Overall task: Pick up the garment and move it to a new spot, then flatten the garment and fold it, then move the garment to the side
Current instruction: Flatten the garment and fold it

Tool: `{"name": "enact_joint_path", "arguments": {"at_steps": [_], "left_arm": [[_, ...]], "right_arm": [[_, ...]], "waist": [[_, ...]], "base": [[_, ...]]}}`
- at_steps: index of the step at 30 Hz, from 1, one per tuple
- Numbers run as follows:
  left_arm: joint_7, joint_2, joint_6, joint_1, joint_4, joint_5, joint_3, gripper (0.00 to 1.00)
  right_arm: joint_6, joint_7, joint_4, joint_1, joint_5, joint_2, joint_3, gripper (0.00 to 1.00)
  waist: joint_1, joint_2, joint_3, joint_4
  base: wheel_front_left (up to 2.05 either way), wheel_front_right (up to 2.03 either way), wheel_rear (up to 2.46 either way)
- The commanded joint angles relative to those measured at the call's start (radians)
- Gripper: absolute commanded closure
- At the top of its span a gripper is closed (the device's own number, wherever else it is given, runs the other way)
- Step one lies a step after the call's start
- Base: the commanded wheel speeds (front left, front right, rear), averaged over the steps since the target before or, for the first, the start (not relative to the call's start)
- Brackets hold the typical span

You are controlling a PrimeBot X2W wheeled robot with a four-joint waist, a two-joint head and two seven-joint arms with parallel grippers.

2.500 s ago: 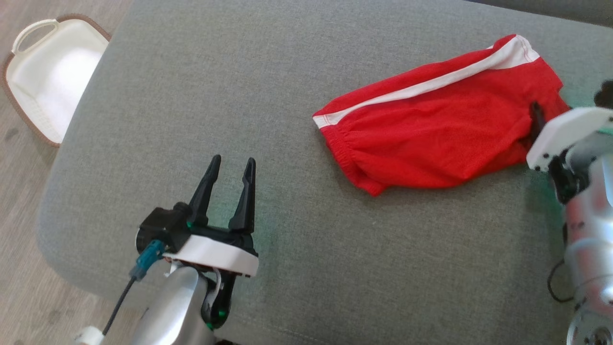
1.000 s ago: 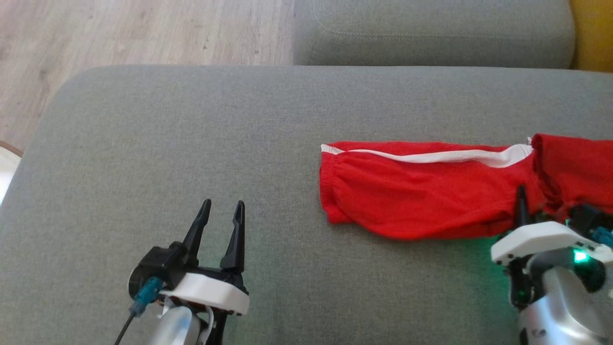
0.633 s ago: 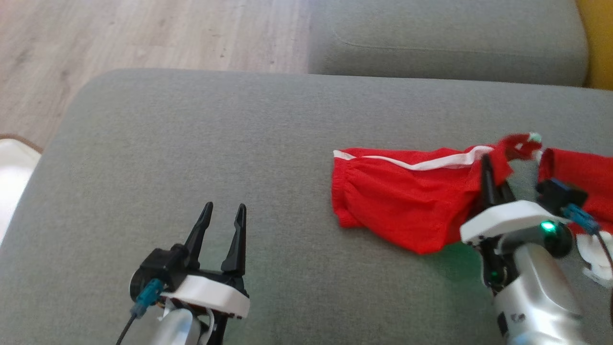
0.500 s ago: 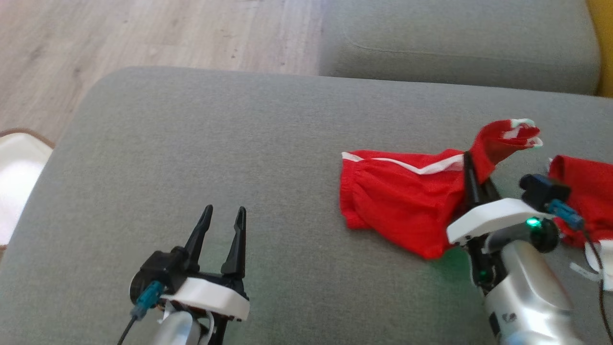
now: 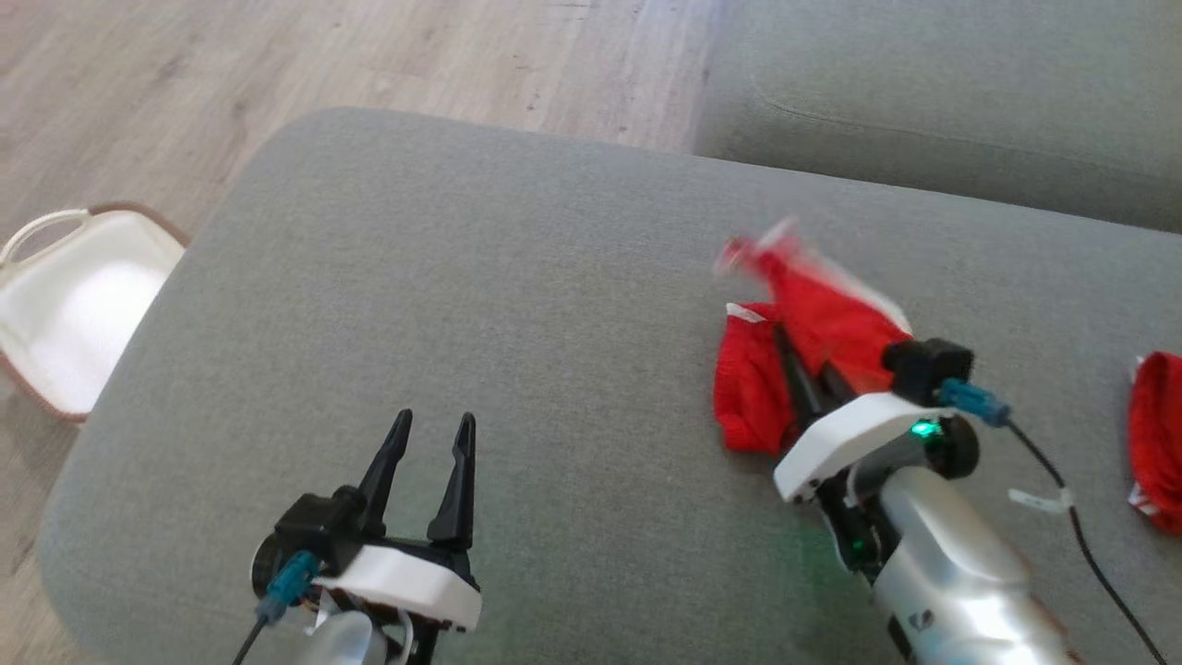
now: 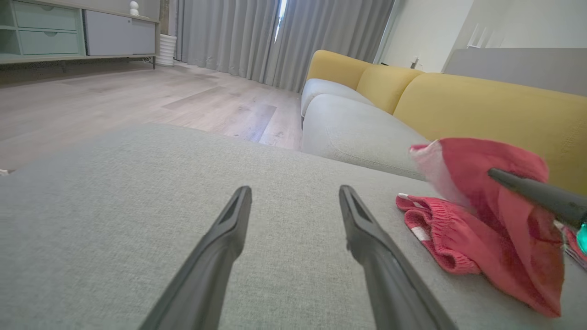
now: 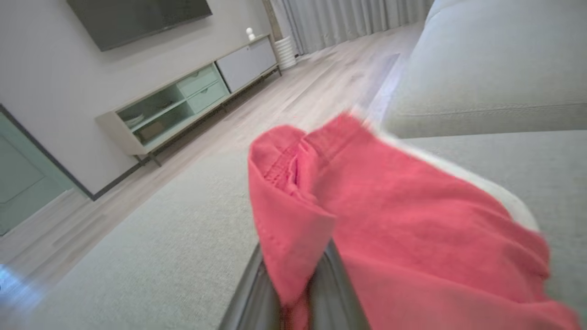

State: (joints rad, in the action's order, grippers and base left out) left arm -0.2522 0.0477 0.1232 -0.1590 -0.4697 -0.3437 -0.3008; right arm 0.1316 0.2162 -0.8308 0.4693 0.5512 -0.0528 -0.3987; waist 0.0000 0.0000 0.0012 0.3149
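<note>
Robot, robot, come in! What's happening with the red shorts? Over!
Left gripper jaws open, empty. Right gripper shut on red shorts, one end lifted, rest on the cushion. Another red cloth lies apart, far right.

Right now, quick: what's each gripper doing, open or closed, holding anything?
Left gripper: open, empty, over the gray cushion.
Right gripper: closed on the red shorts, part of them raised off the cushion.
</note>
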Motion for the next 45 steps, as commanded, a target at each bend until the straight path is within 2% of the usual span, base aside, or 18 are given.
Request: {"name": "enact_joint_path", "arguments": {"at_steps": [1,10,11,12,19,24,28,33,36,38,39,40,45], "left_arm": [[-0.01,0.01,-0.001,-0.033,0.025,-0.004,0.021,0.0],[-0.01,0.015,-0.004,-0.026,0.024,-0.008,0.021,0.0],[-0.01,0.016,-0.006,-0.024,0.024,-0.008,0.022,0.0],[-0.01,0.016,-0.007,-0.022,0.023,-0.009,0.023,0.0],[-0.01,0.017,-0.013,-0.018,0.026,-0.016,0.024,0.0],[-0.01,0.021,-0.018,-0.007,0.035,-0.022,0.036,0.0],[-0.01,0.025,-0.023,-0.005,0.06,-0.023,0.053,0.0],[-0.01,0.026,-0.031,-0.01,0.105,-0.021,0.084,0.0],[-0.01,0.023,-0.033,-0.014,0.137,-0.018,0.105,0.0],[-0.01,0.021,-0.034,-0.015,0.157,-0.015,0.119,0.0],[-0.01,0.019,-0.034,-0.015,0.166,-0.012,0.125,0.0],[-0.01,0.017,-0.034,-0.013,0.179,-0.007,0.136,0.0],[-0.01,0.011,-0.03,0.001,0.193,0.005,0.147,0.0]], "right_arm": [[-0.001,0.011,0.01,0.048,0.015,0.003,-0.046,1.0],[-0.001,-0.004,-0.083,0.028,0.042,0.003,-0.198,1.0],[-0.001,-0.01,-0.091,0.024,0.044,0.003,-0.22,0.71],[-0.001,-0.015,-0.1,0.021,0.046,0.003,-0.238,0.0],[-0.001,-0.039,-0.091,0.007,0.073,0.003,-0.37,0.0],[-0.001,-0.082,-0.001,-0.01,0.137,0.003,-0.47,0.0],[-0.001,-0.041,0.039,0.014,0.144,-0.001,-0.471,0.0],[-0.001,0.031,0.049,0.064,0.063,-0.07,-0.339,0.0],[-0.001,0.044,0.069,0.065,-0.026,-0.113,-0.195,0.0],[-0.001,0.045,0.129,0.044,-0.101,-0.129,-0.069,0.0],[-0.001,0.045,0.166,0.021,-0.144,-0.132,-0.01,0.0],[-0.001,0.045,0.241,-0.039,-0.231,-0.125,0.101,0.0],[-0.001,0.045,0.417,-0.209,-0.389,-0.056,0.285,0.0]], "waist": [[0.0,0.0,0.001,0.016],[0.0,0.0,0.0,0.032],[0.0,0.0,-0.002,0.028],[0.0,0.0,-0.004,0.024],[0.0,0.0,-0.016,-0.026],[0.0,0.0,-0.033,-0.087],[0.0,0.0,-0.039,-0.143],[0.0,0.0,-0.04,-0.212],[0.0,0.0,-0.037,-0.247],[0.0,0.0,-0.034,-0.268],[0.0,0.0,-0.032,-0.276],[0.0,0.0,-0.03,-0.29],[0.0,0.0,-0.025,-0.309]], "base": [[0.0,0.0,0.0],[0.0,0.0,0.0],[0.0,0.0,0.0],[0.0,0.0,0.0],[0.0,0.0,0.0],[0.0,0.0,0.0],[0.0,0.0,0.0],[0.0,0.0,0.0],[0.0,0.0,0.0],[0.0,0.0,0.0],[0.0,0.0,0.0],[0.0,0.0,0.0],[0.0,0.0,0.0]]}}
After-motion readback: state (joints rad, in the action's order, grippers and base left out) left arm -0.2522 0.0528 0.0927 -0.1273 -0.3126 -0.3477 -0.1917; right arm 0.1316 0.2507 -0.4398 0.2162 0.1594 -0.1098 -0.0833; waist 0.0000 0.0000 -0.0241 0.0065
